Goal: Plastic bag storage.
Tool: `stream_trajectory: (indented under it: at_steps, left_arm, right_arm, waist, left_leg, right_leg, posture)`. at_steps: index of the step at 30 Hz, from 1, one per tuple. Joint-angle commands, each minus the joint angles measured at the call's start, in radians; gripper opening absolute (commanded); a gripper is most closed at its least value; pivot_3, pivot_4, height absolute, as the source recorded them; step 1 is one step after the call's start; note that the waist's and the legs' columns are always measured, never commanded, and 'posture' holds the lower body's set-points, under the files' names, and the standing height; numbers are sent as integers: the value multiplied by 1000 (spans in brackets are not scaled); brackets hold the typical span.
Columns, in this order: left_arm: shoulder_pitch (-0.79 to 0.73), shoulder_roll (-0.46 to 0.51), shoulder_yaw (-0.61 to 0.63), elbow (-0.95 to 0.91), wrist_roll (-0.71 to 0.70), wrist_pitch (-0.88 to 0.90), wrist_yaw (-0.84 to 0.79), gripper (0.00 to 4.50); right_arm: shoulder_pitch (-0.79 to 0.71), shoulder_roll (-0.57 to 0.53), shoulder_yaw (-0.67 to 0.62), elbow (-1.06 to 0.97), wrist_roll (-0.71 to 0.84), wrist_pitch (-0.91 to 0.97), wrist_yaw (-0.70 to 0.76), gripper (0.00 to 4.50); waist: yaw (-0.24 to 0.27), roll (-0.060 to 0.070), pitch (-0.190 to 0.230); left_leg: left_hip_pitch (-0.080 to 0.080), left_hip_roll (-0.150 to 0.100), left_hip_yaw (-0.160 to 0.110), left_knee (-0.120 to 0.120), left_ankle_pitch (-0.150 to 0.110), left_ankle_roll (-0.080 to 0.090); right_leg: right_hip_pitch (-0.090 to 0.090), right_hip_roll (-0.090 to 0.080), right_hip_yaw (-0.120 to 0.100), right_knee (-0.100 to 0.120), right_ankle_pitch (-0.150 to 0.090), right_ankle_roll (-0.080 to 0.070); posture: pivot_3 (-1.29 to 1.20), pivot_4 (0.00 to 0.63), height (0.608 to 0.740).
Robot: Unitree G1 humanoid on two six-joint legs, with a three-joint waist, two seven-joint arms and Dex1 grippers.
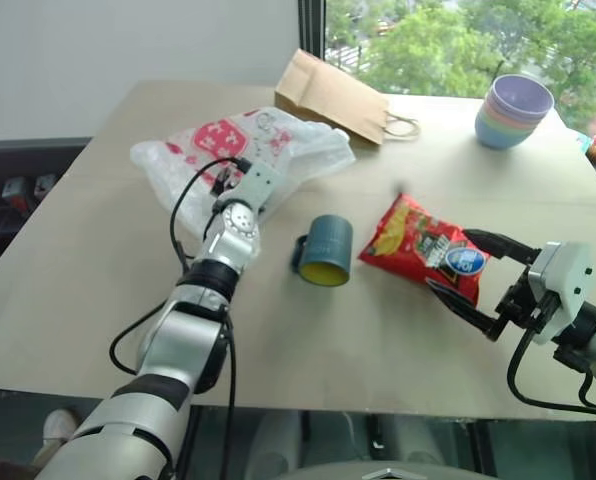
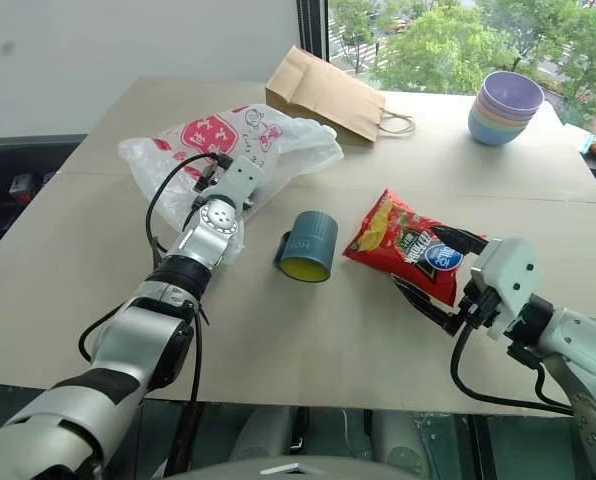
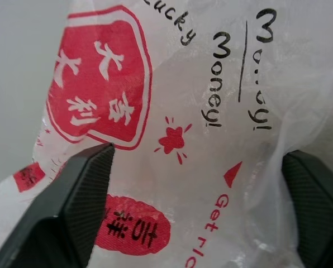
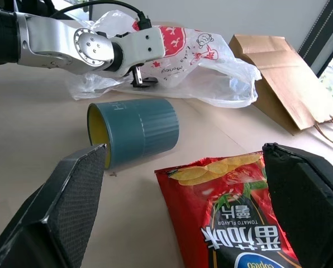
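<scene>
The plastic bag (image 1: 240,150) lay crumpled on the left half of the tabletop (image 1: 98,300), toward its far side, translucent white with red printed patches. The left gripper (image 3: 197,184) was pushed into the near side of the bag. In the left wrist view its two black fingers (image 3: 80,195) stood apart with the bag's film bulging between them; the film lay against the fingers, but I could not tell whether they were pinching it or just spread around it.

Behind the bag and to its right, a brown paper bag (image 1: 328,97) with cord handles lay flat near the window edge, its near corner just beside the plastic bag.

Near the middle of the tabletop a dark teal cup (image 1: 325,250) with a yellow inside lay on its side, its mouth facing the robot, just right of the left arm and apart from the plastic bag.

To the right of the cup a red snack packet (image 1: 423,247) lay flat. The right gripper (image 1: 478,275) hovered at the packet's near right corner, fingers spread wide and holding nothing; the right wrist view showed the packet between and beyond the two fingers.

At the far right a stack of pastel bowls (image 1: 514,110) stood upright, well apart from everything else.
</scene>
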Motion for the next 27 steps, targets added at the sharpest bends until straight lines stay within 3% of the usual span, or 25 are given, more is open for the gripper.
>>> stream_trajectory:
  at_steps: [1, 2, 5, 6, 11, 15, 17, 21, 27]
  left_arm:
    - [-3, -10, 80, 82, -83, 13, -29, 2218]
    - [-6, -17, 126, 64, -137, -5, -56, 1933]
    - [-1, -17, 236, -17, -267, -9, -139, 348]
    - [4, -11, 260, -49, -294, 8, -163, 66]
    - [23, -16, 455, -324, -585, 245, -313, 66]
    - [33, 20, 583, -648, -834, 588, -341, 66]
    - [39, 36, 611, -770, -903, 722, -313, 66]
    - [36, 88, 631, -966, -1017, 958, -289, 66]
    - [45, 111, 639, -1027, -1041, 1053, -257, 66]
  right_arm:
    - [1, -5, -15, -40, 4, -11, -7, 4500]
    - [-5, -6, -12, -38, 4, -10, -9, 4500]
    - [-16, -6, -7, -37, 5, -7, -15, 4500]
    - [-19, -4, -4, -37, 4, -6, -18, 4500]
    - [-78, -6, 91, -48, -29, 6, -34, 4500]
    - [-202, -33, 300, 26, -178, -15, 9, 4500]
    - [-284, -16, 397, 82, -233, -16, 21, 4500]
    - [-511, 129, 577, 214, -302, 49, -12, 4500]
    - [-622, 227, 720, 409, -486, -21, -44, 4500]
  waist:
    - [-7, 0, 0]
    - [-10, 0, 0]
    - [-8, 0, 0]
    - [-6, 0, 0]
    - [-4, -1, 1]
    - [-9, -3, 2]
    - [-12, -3, 2]
    - [-20, -2, 2]
    - [-5, -2, 2]
  left_leg:
    - [0, 0, 0, 0, 0, 0]
    - [1, 0, 0, 0, 0, 0]
    - [2, 1, 0, 0, 0, 0]
    - [1, 1, 0, 0, 0, 0]
    - [-2, 0, 0, 0, 0, 0]
    - [-4, 1, -2, 0, 0, 0]
    - [-4, 1, -2, 0, 0, 0]
    - [-2, 1, -2, 0, 1, -1]
    - [-2, 0, -4, 0, 2, -3]
  right_leg:
    - [0, 0, 0, 0, 0, 1]
    - [0, 0, 0, 0, -1, 2]
    - [0, 1, 0, 1, -1, 2]
    - [0, 1, 0, 1, -1, 2]
    - [-1, 0, 0, 0, 1, -1]
    - [-3, 0, -1, 0, 1, -1]
    - [-3, 0, -1, 0, 1, -1]
    - [-3, 1, 0, 2, 1, -1]
    - [-3, 1, -2, 4, 1, -2]
  posture:
    - [0, 150, 740]
    - [0, 150, 740]
    - [0, 150, 740]
    - [0, 150, 740]
    - [0, 150, 740]
    - [0, 150, 740]
    - [0, 150, 740]
    - [0, 150, 740]
    - [0, 150, 740]
